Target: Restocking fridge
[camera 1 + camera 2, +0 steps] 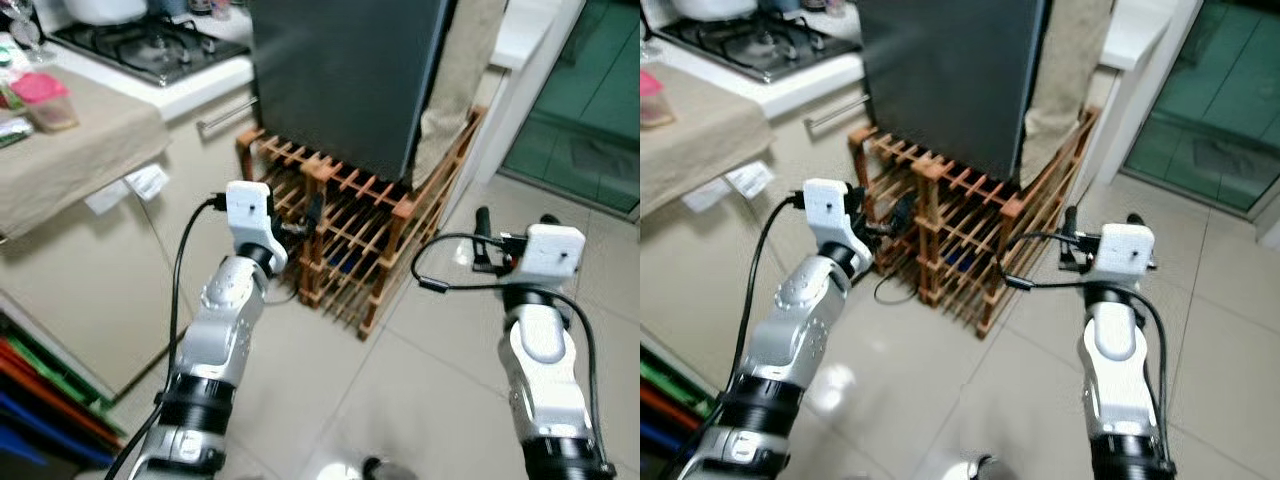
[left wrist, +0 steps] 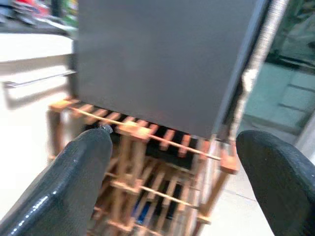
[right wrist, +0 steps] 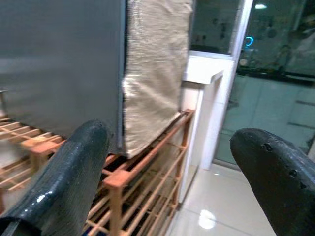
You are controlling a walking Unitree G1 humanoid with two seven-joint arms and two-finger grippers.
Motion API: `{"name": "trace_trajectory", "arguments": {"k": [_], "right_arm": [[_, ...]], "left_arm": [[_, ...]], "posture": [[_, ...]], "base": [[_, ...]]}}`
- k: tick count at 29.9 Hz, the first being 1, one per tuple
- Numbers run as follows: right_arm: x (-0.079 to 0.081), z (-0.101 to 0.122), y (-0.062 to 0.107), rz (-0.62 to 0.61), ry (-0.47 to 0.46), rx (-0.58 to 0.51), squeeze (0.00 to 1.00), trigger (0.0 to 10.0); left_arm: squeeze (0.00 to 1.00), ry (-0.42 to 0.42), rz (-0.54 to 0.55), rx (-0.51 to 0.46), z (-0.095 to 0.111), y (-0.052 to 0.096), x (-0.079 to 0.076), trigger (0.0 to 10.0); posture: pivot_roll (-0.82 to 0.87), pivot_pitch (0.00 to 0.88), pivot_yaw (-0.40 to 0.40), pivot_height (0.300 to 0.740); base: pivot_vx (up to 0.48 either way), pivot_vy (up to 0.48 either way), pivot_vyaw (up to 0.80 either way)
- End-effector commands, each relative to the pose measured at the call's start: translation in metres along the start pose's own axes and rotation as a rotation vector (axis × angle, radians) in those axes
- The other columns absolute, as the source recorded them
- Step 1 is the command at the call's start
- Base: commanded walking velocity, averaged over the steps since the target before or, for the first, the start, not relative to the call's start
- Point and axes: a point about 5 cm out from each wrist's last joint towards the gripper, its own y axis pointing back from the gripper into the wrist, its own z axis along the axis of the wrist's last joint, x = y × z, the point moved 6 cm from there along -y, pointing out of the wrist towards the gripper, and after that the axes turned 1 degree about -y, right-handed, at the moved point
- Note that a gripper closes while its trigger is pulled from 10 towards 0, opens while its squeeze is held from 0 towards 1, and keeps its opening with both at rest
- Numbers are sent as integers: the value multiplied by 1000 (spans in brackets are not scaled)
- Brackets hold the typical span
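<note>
Silver arms reach forward over the pale tiled floor. The left gripper and the right gripper both hold their black fingers wide apart, with nothing between them. Beyond them a dark grey fridge with its door closed stands on an orange wooden slatted rack. A beige cloth hangs at its side. Further left is a gas stove.

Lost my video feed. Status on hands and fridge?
Left hand open, empty, near rack. Right hand open, empty, over floor. Fridge shut, atop rack. Nothing blocking.
</note>
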Motion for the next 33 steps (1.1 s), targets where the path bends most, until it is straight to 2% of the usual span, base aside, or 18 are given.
{"name": "trace_trajectory", "arguments": {"k": [1, 9, 15, 19, 22, 25, 30, 33], "right_arm": [[-8, 3, -2, -20, 22, -7, 506, 10000], [-12, 5, -5, -37, 22, -11, 518, 10000], [-7, 5, -6, -21, 20, -13, 518, 10000], [-6, 8, -6, -13, 24, -23, 514, 10000], [-1, 10, -8, -1, 30, -35, 514, 10000], [0, 11, -8, -2, 27, -37, 514, 10000], [-1, 12, -9, -6, 25, -39, 514, 10000], [-4, 8, -9, -12, 14, -22, 514, 10000]], "left_arm": [[0, -6, -36, 1, 1, -5, -13, 10000], [0, -5, -47, 5, 0, -8, -17, 10000], [0, 4, -34, -12, 3, -7, -17, 10000], [0, -11, -28, -43, 9, -6, -18, 10000], [0, -17, 1, -77, 21, -10, -15, 10000], [0, -25, -1, -83, 24, -12, -16, 10000], [0, -29, -7, -79, 23, -13, -17, 10000], [0, 17, 42, -43, 12, -11, -4, 10000]], "posture": [[-155, 30, 32, 732], [-157, 28, 33, 732], [-151, 32, 27, 732], [-151, 32, 27, 732], [-147, 30, 28, 732], [-147, 29, 30, 732], [-150, 28, 35, 732], [-151, 27, 35, 732]], "base": [[0, 0, 0], [0, 0, -800], [0, 0, -660], [259, 0, 0], [480, 0, 0], [480, 0, 0], [480, 0, 0], [480, 0, 0]]}}
